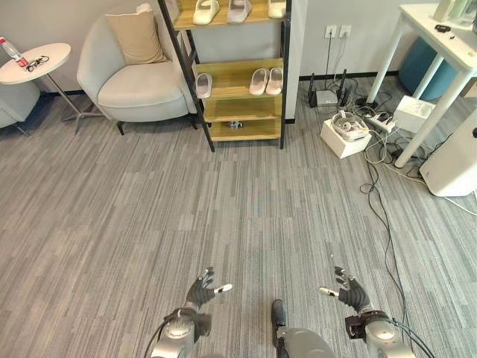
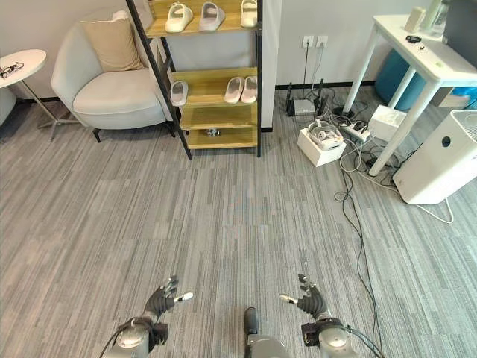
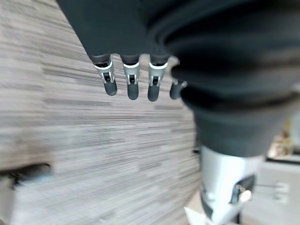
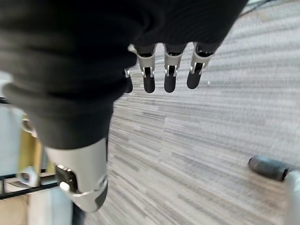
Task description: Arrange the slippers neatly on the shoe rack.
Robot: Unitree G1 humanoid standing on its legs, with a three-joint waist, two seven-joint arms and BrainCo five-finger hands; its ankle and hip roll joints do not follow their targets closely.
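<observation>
A wooden shoe rack (image 1: 238,78) with a black frame stands against the far wall. A pair of pale slippers (image 1: 266,80) lies on its middle shelf, and a single slipper (image 1: 203,85) hangs off that shelf's left end. More slippers (image 1: 221,10) sit on the top shelf. A small dark object (image 1: 235,124) rests on the bottom shelf. My left hand (image 1: 203,291) and right hand (image 1: 349,292) hover well above the carpet, far from the rack, both open and empty with fingers (image 3: 131,84) relaxed and straight (image 4: 169,77).
A grey armchair (image 1: 138,71) with a beige cushion stands left of the rack, beside a round white side table (image 1: 33,63). Right of the rack are a white box (image 1: 345,133), trailing cables (image 1: 380,186), a white table (image 1: 440,52) and a white appliance (image 2: 440,160).
</observation>
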